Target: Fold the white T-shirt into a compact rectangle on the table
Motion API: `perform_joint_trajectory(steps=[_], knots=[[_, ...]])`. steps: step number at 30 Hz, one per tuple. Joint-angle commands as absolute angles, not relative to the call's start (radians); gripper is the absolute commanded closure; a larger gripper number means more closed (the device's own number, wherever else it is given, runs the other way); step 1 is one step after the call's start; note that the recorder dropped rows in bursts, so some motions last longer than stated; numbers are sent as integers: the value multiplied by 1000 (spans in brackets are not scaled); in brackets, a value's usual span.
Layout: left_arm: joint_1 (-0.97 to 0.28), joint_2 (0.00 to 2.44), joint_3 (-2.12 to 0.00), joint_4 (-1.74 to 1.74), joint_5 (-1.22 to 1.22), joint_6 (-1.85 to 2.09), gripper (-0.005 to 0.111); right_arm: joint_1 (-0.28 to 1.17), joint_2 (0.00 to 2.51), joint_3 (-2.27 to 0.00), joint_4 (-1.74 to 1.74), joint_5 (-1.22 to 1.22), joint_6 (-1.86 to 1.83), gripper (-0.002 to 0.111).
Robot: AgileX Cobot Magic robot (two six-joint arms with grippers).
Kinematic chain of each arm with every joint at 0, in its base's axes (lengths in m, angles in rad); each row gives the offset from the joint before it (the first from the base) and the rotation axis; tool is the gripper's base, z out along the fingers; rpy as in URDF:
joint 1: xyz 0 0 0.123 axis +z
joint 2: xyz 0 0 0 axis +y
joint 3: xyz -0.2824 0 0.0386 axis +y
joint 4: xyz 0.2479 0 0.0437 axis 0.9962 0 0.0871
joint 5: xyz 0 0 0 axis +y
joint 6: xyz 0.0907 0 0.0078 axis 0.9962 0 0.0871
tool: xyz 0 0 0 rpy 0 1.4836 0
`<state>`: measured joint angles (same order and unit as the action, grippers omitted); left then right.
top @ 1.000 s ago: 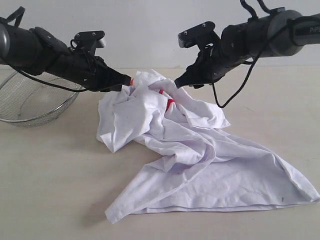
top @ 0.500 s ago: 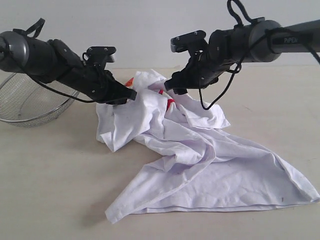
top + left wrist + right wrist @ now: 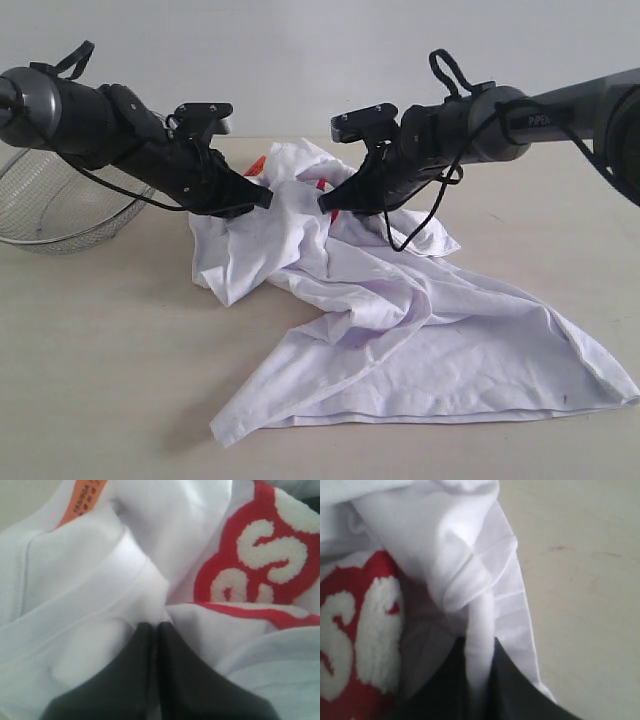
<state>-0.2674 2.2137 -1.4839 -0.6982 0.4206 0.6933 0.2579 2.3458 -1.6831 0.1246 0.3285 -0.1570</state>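
The white T-shirt (image 3: 400,330) lies crumpled on the table (image 3: 100,370), bunched high at the back and spread flat toward the front right. My left gripper (image 3: 262,198) is shut at the collar band (image 3: 100,595), where the cloth puckers into its tips (image 3: 156,626), close to the orange neck tag (image 3: 87,497). My right gripper (image 3: 325,205) is shut on a rolled fold of white cloth (image 3: 480,645) beside the red lettering (image 3: 355,630). The two grippers sit a short way apart over the raised bunch.
A silver wire-mesh basket (image 3: 60,210) stands at the far left behind the left arm. Bare beige tabletop (image 3: 590,580) runs in front of the shirt and to its right. A pale wall rises behind the table.
My right gripper came down and leftward onto the shirt and shut on a fold. The left gripper shifted slightly right and lower, staying shut at the collar.
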Motion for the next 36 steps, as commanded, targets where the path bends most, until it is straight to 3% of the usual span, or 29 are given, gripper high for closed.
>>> perform_joint_trajectory(steps=[1, 10, 21, 31, 34, 36], knots=[[-272, 2208, -1490, -692, 448, 685, 102, 247, 2345, -1688, 63, 296, -200, 108], [-272, 2151, -1490, -692, 482, 715, 102, 125, 2345, -1708, 0, 257, -141, 108], [-272, 2027, -1490, -681, 487, 741, 102, 0, 2384, -1975, -51, 356, -130, 108], [-272, 2027, -1490, -653, 492, 741, 102, -15, 2446, -2082, -51, 468, -159, 108], [-272, 2027, -1490, -624, 495, 741, 102, -16, 2430, -2084, -59, 474, -165, 99], [-272, 2027, -1490, -619, 496, 741, 102, -18, 2412, -2084, -73, 492, -171, 81]])
